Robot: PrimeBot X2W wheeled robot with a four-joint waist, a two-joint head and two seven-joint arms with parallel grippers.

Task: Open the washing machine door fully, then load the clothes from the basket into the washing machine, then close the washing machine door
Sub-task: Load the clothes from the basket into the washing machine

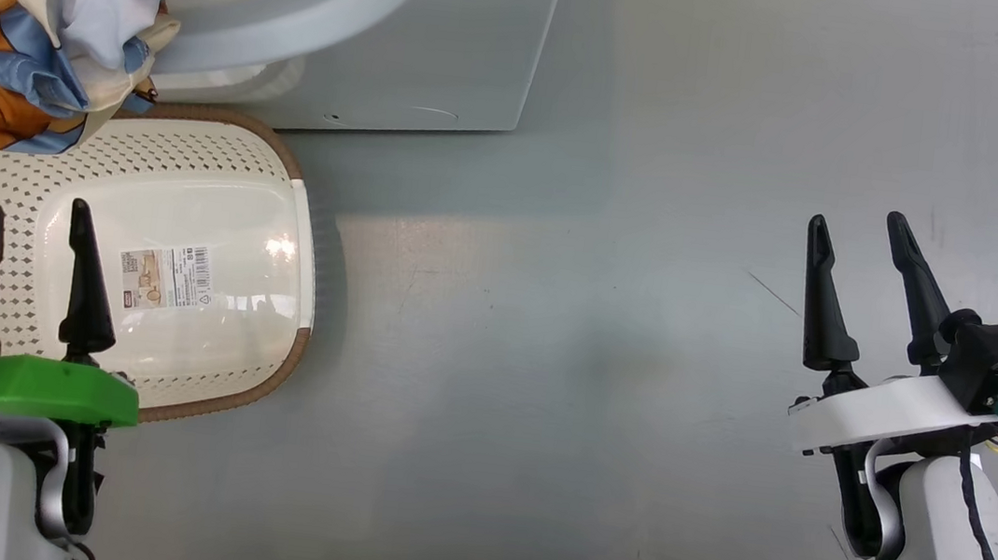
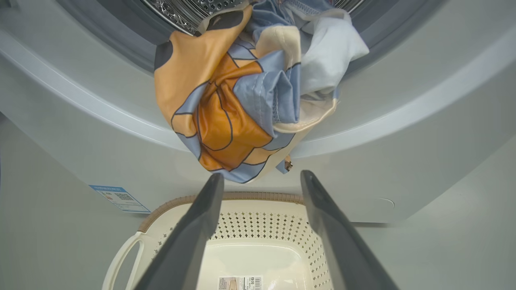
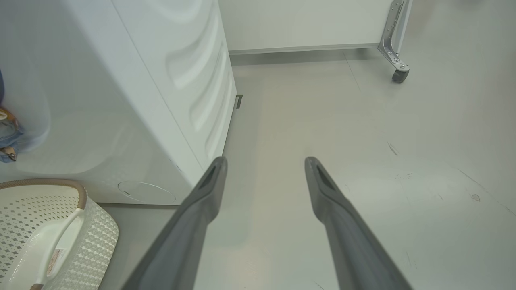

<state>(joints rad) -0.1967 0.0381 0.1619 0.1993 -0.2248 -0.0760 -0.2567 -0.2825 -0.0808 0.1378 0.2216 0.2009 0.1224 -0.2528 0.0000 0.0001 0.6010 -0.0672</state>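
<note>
Floor: pale grey floor [image 1: 545, 370], bare on the robot's right side; the white washing machine [image 1: 451, 40] stands ahead and to the left.
Basket: the basket [image 1: 194, 151] sits on the floor close against the machine's front, with nothing in it but a barcode sticker [image 1: 166, 275] on its bottom.
Clothes: the clothes [image 2: 242, 100] hang as one bunched bundle out of the drum [image 2: 181, 10] mouth, draped over the front lip. The long axis runs from the mouth down toward the basket rim.
Left gripper: the left gripper [image 2: 261, 175] hovers over the basket, fingers spread wide with nothing between them.
Right gripper: the right gripper [image 1: 858, 222] is over bare floor, fingers likewise apart and empty, well apart from the bundle.
Key relation: the bundle lies straight ahead of and above the left fingertips. Its lowest fold is just beyond them, centred between the two fingers. The left arm is plainly nearer.
Judgement: loading looks unfinished; the overhang probably needs pushing up and inward along the fingers' own line before closing.
</note>
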